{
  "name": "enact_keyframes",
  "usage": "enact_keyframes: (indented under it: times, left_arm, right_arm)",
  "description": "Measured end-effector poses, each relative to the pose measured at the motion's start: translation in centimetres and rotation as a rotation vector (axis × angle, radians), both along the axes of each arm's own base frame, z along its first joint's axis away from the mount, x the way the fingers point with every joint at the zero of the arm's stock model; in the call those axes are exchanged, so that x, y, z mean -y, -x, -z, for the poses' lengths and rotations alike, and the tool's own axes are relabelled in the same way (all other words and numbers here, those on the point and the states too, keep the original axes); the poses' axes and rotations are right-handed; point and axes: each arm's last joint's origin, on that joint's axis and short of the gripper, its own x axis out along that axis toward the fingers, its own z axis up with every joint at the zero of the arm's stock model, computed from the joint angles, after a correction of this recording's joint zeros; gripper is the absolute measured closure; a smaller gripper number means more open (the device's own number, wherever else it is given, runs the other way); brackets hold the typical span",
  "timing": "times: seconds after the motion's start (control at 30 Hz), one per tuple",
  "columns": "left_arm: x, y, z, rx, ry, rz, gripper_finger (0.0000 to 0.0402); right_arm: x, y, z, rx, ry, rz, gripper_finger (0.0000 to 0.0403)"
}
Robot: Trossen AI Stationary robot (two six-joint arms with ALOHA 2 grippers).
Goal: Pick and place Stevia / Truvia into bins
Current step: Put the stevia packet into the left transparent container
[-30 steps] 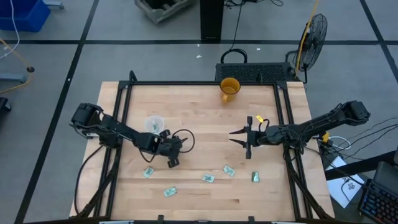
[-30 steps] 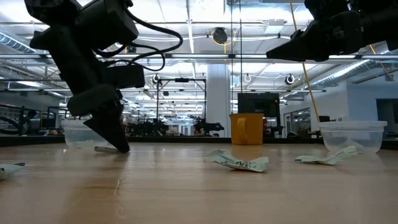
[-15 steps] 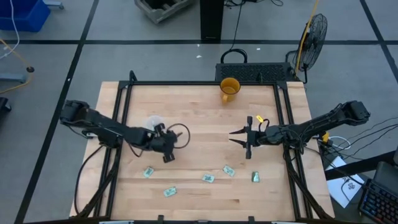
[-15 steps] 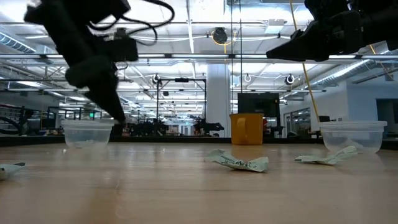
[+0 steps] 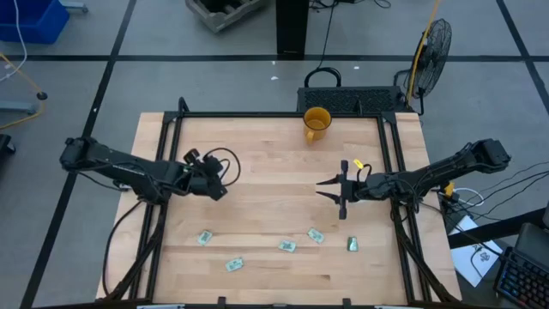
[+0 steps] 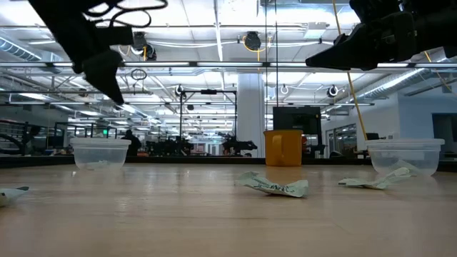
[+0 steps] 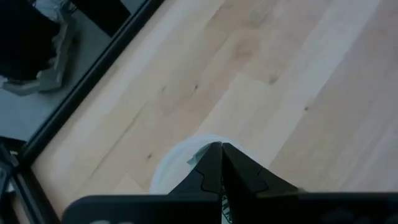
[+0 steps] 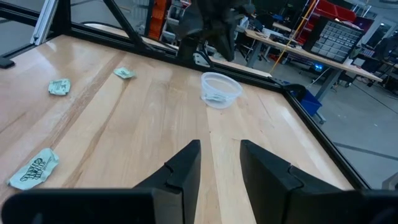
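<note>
The left gripper (image 7: 221, 149) hangs directly above the left cup (image 7: 180, 163), its fingers pressed together on a pale green packet (image 7: 198, 158) whose corner shows beside the fingertips. The right gripper (image 5: 330, 190) hovers over the table (image 5: 274, 154) centre, fingers moderately spread and holding nothing. In the right wrist view the left cup (image 8: 221, 89) already contains at least one packet. The low view shows a second cup (image 6: 404, 156) at the right; its contents cannot be determined. Judged from these views, the task is partly complete: one packet is about to be deposited, and five packets remain on the table, near its front edge, at (image 5: 205, 238), (image 5: 234, 264), (image 5: 286, 246), (image 5: 316, 235) and (image 5: 352, 245). The packets are thin, flat paper rectangles, several crumpled or curled at the edges. The cups are round, shallow, translucent whitish plastic with a thin rim. The table is light butcher-block wood with a smooth, faintly reflective finish. A yellow cup (image 5: 316, 123) stands at the far edge, unused.
</note>
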Motion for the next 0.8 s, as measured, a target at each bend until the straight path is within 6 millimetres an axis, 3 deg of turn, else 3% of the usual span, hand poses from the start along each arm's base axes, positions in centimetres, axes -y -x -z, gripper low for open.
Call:
enact_keyframes:
  times: [0.27,0.47,0.8]
  left_arm:
    - [-1.2,0.8,4.7,0.060,0.065,-0.102,0.0383]
    - [-1.7,1.3,6.2,0.083,0.096,-0.116,0.0397]
    - [-2.4,2.1,8.4,0.133,0.115,-0.148,0.0379]
  right_arm:
    - [0.0,0.0,0.0,0.008,-0.026,0.005,0.0298]
    - [0.0,0.0,0.0,0.007,-0.025,0.006,0.0298]
    - [0.0,0.0,-0.1,0.009,-0.024,0.006,0.0298]
